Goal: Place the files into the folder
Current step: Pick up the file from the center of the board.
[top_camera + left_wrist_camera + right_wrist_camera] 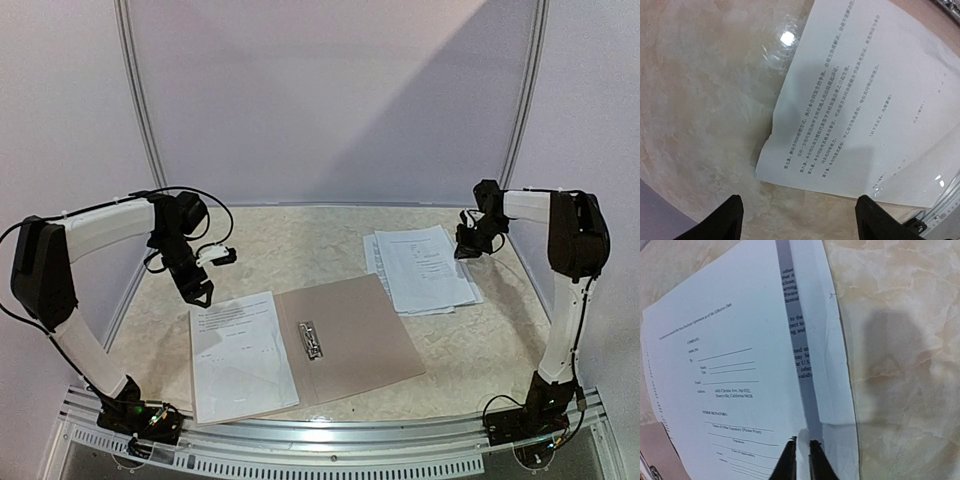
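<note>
The taupe folder (360, 335) lies open at the table's middle, its metal clip (310, 340) at the spine. One printed sheet (240, 355) lies on its left side. My left gripper (197, 292) is open and empty, hovering just past that sheet's far left corner; in the left wrist view the sheet (865, 100) lies ahead of my spread fingertips (730, 215). A stack of files (425, 268) lies at the right. My right gripper (466, 247) is at the stack's right edge. In the right wrist view the gripper (801, 450) is slightly open over the edge of the top sheet (725, 365).
Marbled beige tabletop (300, 240) surrounds the papers. A metal rail (340, 435) runs along the near edge. White curved walls close in the back and sides. A corner of the folder shows in the right wrist view (652, 445).
</note>
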Motion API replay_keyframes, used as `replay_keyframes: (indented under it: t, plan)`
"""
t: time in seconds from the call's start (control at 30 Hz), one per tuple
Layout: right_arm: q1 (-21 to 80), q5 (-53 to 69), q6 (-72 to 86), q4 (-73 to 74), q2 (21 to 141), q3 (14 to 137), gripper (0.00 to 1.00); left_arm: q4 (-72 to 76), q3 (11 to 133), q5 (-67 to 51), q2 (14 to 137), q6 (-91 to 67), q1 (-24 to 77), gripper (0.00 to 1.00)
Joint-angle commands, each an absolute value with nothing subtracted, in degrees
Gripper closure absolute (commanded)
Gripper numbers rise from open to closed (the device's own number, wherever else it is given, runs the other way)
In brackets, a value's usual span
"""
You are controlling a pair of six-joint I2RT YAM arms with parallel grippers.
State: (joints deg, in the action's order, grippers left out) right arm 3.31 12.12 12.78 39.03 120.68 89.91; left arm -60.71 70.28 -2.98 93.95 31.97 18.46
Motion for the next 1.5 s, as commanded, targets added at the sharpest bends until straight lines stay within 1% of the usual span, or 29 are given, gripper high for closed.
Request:
replay_keyframes:
  t: [0.0,0.23,0.3,0.4,0.53,0.63,0.8,0.97,1.17,1.3,1.47]
  plan:
    - [3.1,12.1,11.4,38.9,119.2,89.7,0.79,-60.3,70.5,-3.3,94.5,32.7,19.3,0.21]
    - [1.4,15.3,11.3,38.4,122.2,90.4,0.61,-60.3,70.1,-3.1,94.3,32.9,19.4,0.21]
    - [1.1,17.7,11.1,37.8,122.9,90.4,0.57,-60.2,70.0,-3.1,94.3,32.9,19.3,0.21]
    - [0.5,23.0,11.5,37.2,124.3,90.4,0.57,-60.2,70.0,-3.1,94.3,32.9,19.4,0.21]
    - [0.4,26.8,12.3,35.2,124.6,89.1,0.58,-60.3,70.0,-3.1,94.4,32.9,19.4,0.21]
    - [-1.5,27.9,12.6,35.0,125.0,89.0,0.6,-60.3,70.0,-3.0,94.6,32.9,19.4,0.21]
    - [-2.4,34.1,13.8,32.1,124.3,87.1,0.67,-60.4,70.0,-3.0,94.8,32.9,19.4,0.21]
    - [-4.5,45.4,21.6,21.3,122.5,80.9,0.73,-60.5,70.0,-2.9,95.2,33.0,19.4,0.21]
    - [-4.6,48.3,23.8,18.1,122.8,78.7,0.81,-60.6,70.4,-2.8,95.6,33.1,19.4,0.21]
    - [-4.4,51.1,24.5,14.2,121.4,76.6,0.83,-60.9,70.4,-2.7,96.0,33.2,19.4,0.21]
    - [-3.1,52.2,22.6,16.0,121.7,77.9,0.82,-60.8,70.6,-2.6,96.7,33.1,19.3,0.21]
